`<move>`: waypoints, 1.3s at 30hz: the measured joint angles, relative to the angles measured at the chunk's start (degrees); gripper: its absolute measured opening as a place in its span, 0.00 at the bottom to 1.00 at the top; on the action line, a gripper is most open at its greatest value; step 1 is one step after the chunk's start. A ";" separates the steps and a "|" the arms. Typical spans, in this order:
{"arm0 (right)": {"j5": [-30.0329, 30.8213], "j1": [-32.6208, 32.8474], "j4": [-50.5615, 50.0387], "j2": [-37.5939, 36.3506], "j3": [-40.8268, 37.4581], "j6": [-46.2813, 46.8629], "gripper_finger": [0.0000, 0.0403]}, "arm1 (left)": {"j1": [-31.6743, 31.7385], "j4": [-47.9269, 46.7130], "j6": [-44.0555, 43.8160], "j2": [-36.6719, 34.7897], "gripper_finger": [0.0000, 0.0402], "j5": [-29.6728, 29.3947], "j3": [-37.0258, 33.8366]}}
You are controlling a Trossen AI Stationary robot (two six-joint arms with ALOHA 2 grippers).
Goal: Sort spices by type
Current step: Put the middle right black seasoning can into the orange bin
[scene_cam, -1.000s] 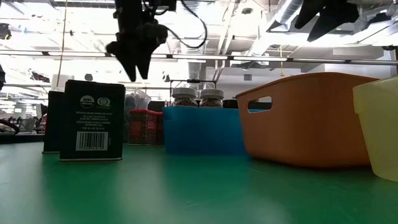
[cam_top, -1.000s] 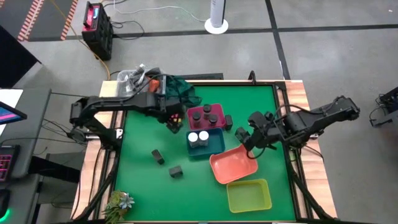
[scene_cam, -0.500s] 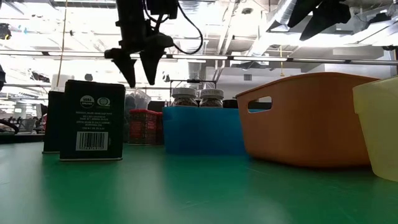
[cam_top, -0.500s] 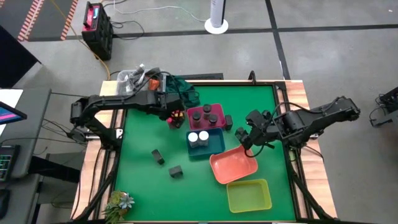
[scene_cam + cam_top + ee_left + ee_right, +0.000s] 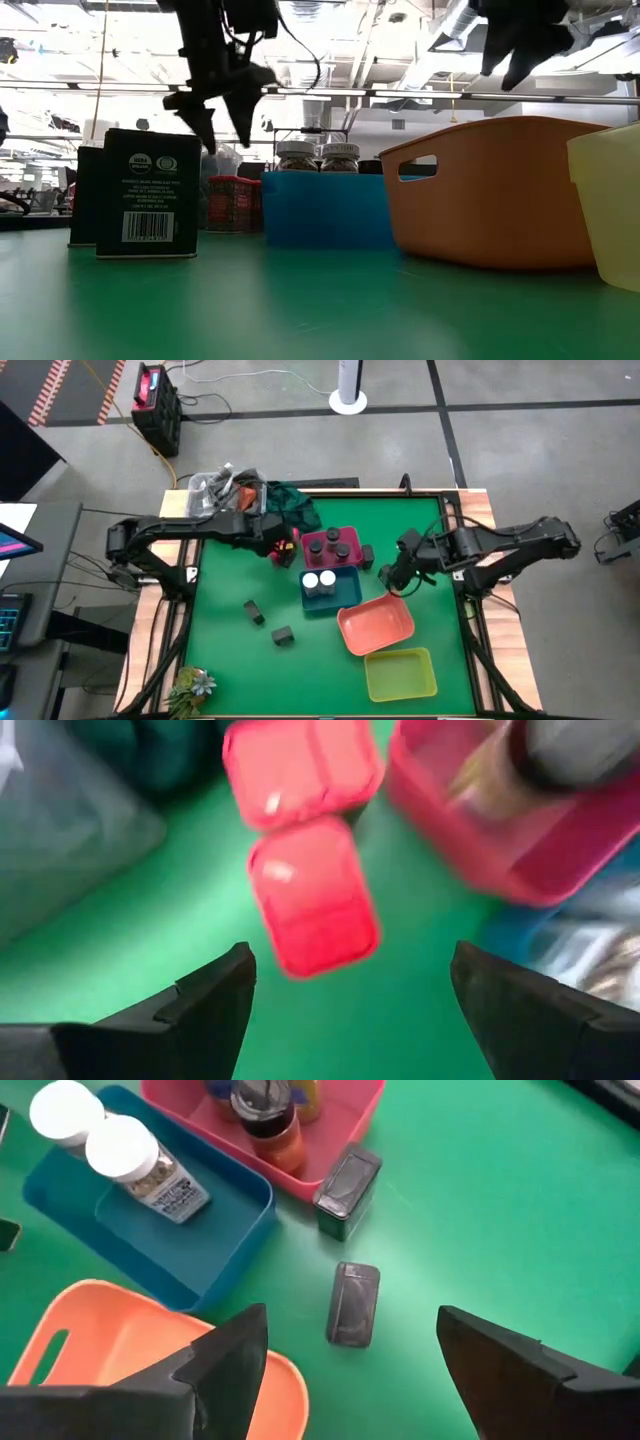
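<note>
Two bright pink blocks (image 5: 312, 895) (image 5: 300, 765) lie on the green mat (image 5: 230, 575) left of the pink tray (image 5: 349, 532), which holds dark-capped jars (image 5: 333, 542). My left gripper (image 5: 345, 1010) hovers open just above them (image 5: 272, 546). White-capped jars (image 5: 318, 580) stand in the blue tray (image 5: 347, 596). My right gripper (image 5: 350, 1380) is open above two dark grey boxes, both upright (image 5: 347, 1192), right of the pink tray. Two more dark boxes (image 5: 253, 610) (image 5: 283, 635) stand on the mat near the left.
A salmon tray (image 5: 375, 625) and a yellow-green tray (image 5: 400, 673) sit at the near right. A clear bin of clutter (image 5: 215, 490) and a dark green cloth (image 5: 290, 505) lie at the far left. A small plant (image 5: 190, 685) is at the near left corner.
My left gripper has opened wide, rolled a little and sunk toward the pink blocks. My right gripper has swung toward the table's far edge and slightly left, over the dark boxes beside the pink tray.
</note>
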 joint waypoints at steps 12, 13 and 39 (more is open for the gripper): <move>-12.25 -12.68 11.86 5.07 -8.47 -9.92 0.78 | -0.30 1.16 0.34 -9.85 0.79 -4.15 0.00; -13.15 -13.15 12.03 6.19 -8.62 -10.79 0.78 | -0.38 1.15 0.35 -10.33 0.79 -4.13 0.00; -20.74 -14.22 11.95 24.18 -8.63 -13.72 0.67 | -0.42 -8.04 5.90 -12.84 0.79 -3.51 0.02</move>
